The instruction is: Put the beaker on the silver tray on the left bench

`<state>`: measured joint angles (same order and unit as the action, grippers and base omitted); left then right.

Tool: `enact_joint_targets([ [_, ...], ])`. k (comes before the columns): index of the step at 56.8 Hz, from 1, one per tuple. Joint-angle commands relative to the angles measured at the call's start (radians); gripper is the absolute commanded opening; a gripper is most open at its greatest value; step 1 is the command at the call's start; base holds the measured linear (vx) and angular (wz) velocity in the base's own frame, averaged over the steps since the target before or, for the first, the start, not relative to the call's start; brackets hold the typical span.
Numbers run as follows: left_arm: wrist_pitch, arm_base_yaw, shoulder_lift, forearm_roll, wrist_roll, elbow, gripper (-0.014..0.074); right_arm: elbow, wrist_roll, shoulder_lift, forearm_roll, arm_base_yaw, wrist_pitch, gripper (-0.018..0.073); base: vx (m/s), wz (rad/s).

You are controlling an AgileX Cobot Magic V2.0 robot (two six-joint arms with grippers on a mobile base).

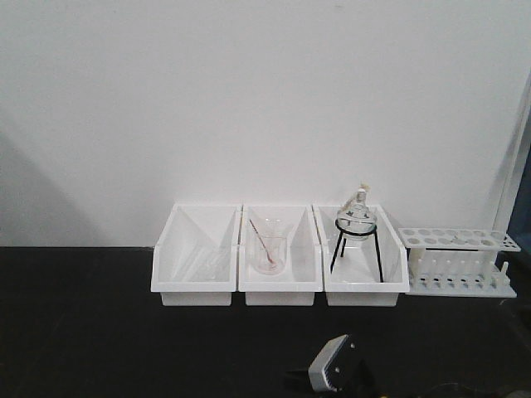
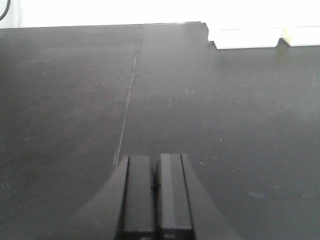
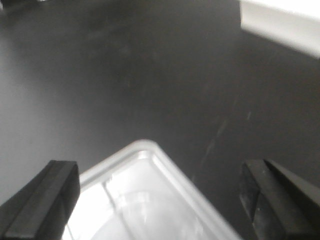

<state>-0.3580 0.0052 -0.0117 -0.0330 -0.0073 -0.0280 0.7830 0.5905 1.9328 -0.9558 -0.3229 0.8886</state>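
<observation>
beaker (image 3: 145, 200): in middle bin, ungrasped
right gripper (image 3: 160, 197): wide
left gripper (image 2: 156, 197): closed, empty
left to do: grasp, carry; tray unseen

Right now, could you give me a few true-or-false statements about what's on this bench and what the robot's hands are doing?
1. Three white bins stand side by side by the wall. True.
2. The round flask on its black tripod sits in the left bin. False: it is in the right bin.
3. The left gripper is wide open. False: its jaws are closed together.
4. The right gripper is open. True.
5. A test-tube rack stands right of the bins. True.
</observation>
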Motion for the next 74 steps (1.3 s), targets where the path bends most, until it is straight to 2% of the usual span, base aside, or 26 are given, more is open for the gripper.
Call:
enact_joint_targets([
  [1,0.078,-0.006,-0.016,0.002,-0.003,-0.028,0.0001,0.023,-0.012,-0.091,0.038,0.007,0.071,0.0671,0.0,0.0],
  [7,0.078,-0.006,-0.016,0.002,-0.003,-0.028,0.0001,0.023,0.024,-0.152,0.04,0.007,0.067,0.0631,0.0,0.0],
  [13,0.078,-0.006,-0.016,0.002,-0.003,-0.028,0.0001,0.023,0.257,-0.257,0.048,0.007,-0.031,0.0518,0.0,0.0],
  [16,0.078,-0.006,-0.016,0.002,-0.003,-0.028,0.0001,0.023,0.37,-0.31,0.039,0.007,-0.117,0.0412,0.0,0.0],
  [20,0.078,-0.006,-0.016,0.002,-0.003,-0.028,0.0001,0.023,0.458,-0.392,-0.015,0.007,-0.215,0.0239,0.0,0.0],
  [25,0.078,-0.006,-0.016,0.002,-0.003,-0.028,0.0001,0.023,0.546,-0.506,-0.141,0.007,-0.295,-0.0004,0.0,0.0],
  [26,0.078,-0.006,-0.016,0.002,-0.003,-0.028,0.0001,0.023,0.572,-0.532,-0.171,0.007,-0.307,-0.0017,0.0,0.0],
  [32,0.078,-0.006,-0.016,0.002,-0.003,-0.028,0.0001,0.023,0.715,-0.665,-0.297,0.007,-0.384,-0.0013,0.0,0.0],
  [35,0.078,-0.006,-0.016,0.002,-0.003,-0.028,0.0001,0.023,0.758,-0.713,-0.33,0.007,-0.427,-0.0011,0.0,0.0],
  [44,0.078,-0.006,-0.016,0.002,-0.003,-0.028,0.0001,0.023,0.767,-0.828,-0.418,0.007,-0.478,-0.0011,0.0,0.0],
  [74,0.078,-0.006,-0.016,0.002,-0.003,-0.028,0.0001,0.023,0.765,-0.882,-0.426,0.007,-0.48,-0.0011,0.0,0.0],
])
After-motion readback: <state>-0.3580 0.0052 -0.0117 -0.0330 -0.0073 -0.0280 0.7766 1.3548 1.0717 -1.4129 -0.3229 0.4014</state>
